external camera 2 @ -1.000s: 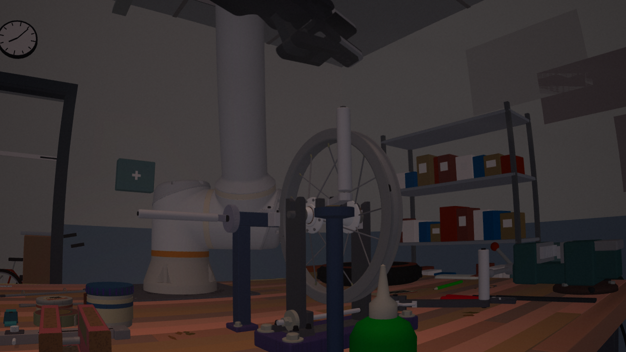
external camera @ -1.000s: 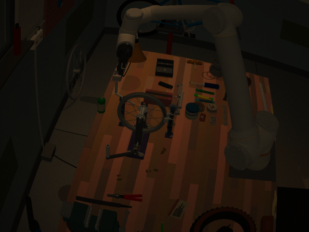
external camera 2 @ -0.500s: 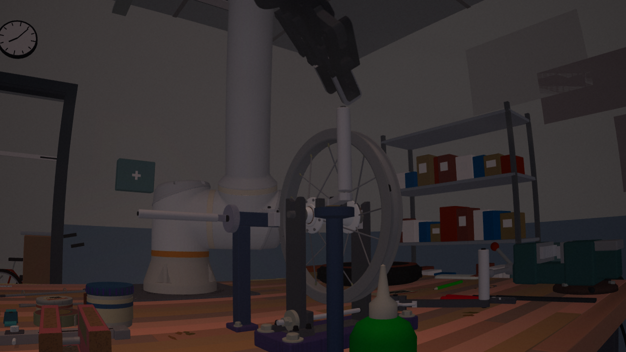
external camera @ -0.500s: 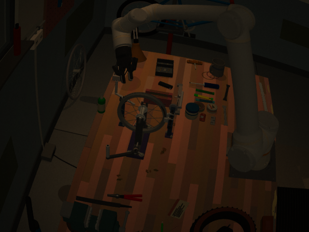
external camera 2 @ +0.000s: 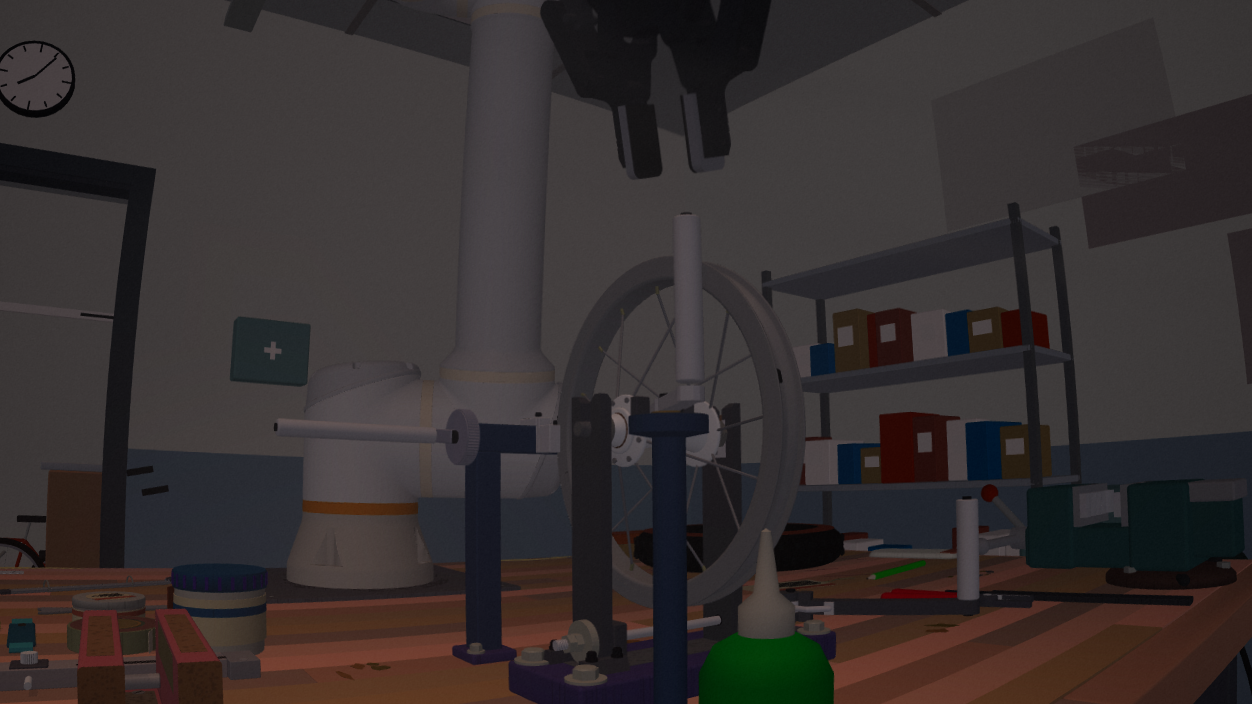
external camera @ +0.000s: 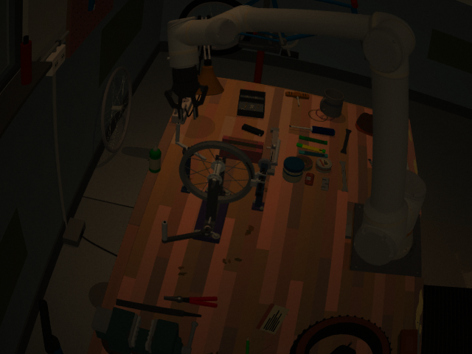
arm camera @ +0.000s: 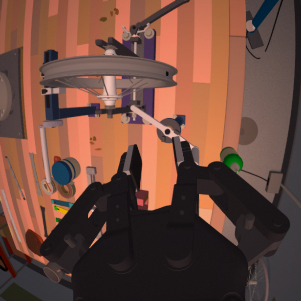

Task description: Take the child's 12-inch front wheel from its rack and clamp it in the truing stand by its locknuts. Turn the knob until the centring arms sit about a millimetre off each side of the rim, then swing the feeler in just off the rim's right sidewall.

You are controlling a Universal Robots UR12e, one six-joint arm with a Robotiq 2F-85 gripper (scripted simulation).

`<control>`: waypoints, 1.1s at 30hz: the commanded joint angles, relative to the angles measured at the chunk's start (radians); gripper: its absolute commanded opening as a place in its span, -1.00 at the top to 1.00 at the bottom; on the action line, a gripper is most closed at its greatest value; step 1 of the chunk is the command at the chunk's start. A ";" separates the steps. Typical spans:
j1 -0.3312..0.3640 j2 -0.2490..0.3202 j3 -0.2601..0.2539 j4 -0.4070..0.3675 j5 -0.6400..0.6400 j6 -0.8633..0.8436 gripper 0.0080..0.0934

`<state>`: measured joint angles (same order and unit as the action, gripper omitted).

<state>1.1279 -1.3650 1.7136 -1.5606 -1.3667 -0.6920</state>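
A pale upright handle [external camera 2: 687, 302] of the feeler arm [arm camera: 157, 122] stands at the near end of the truing stand, just under my fingers. The small grey wheel [external camera: 216, 171] [external camera 2: 683, 429] [arm camera: 108, 71] sits upright in the stand [external camera: 209, 225], its hub between the uprights. A knurled knob [external camera 2: 461, 437] with a long pale shaft sticks out to the stand's side. My gripper [external camera: 185, 108] [external camera 2: 672, 149] [arm camera: 155, 157] hovers above the handle's tip, fingers partly open and empty.
A blue tin [external camera: 293, 167] sits among tape rolls and small tools beside the stand. A green oil bottle [external camera: 154, 159] [external camera 2: 766, 648] stands at the bench edge. A black tray [external camera: 251, 103] lies behind, a vise [external camera 2: 1138, 521] at the far end.
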 commanded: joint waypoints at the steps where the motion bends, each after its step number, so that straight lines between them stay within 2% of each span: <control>1: 0.005 -0.007 0.003 -0.023 -0.014 -0.014 0.25; 7: 0.034 -0.046 0.029 -0.162 -0.101 -0.101 0.25; 13: 0.054 -0.073 0.047 -0.257 -0.161 -0.161 0.25; 20: 0.066 -0.089 0.057 -0.313 -0.196 -0.196 0.25; 29: 0.069 -0.091 0.062 -0.329 -0.203 -0.204 0.25; 33: 0.069 -0.061 0.122 -0.416 -0.204 -0.205 0.25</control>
<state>1.1972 -1.4300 1.8302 -1.9791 -1.5704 -0.8966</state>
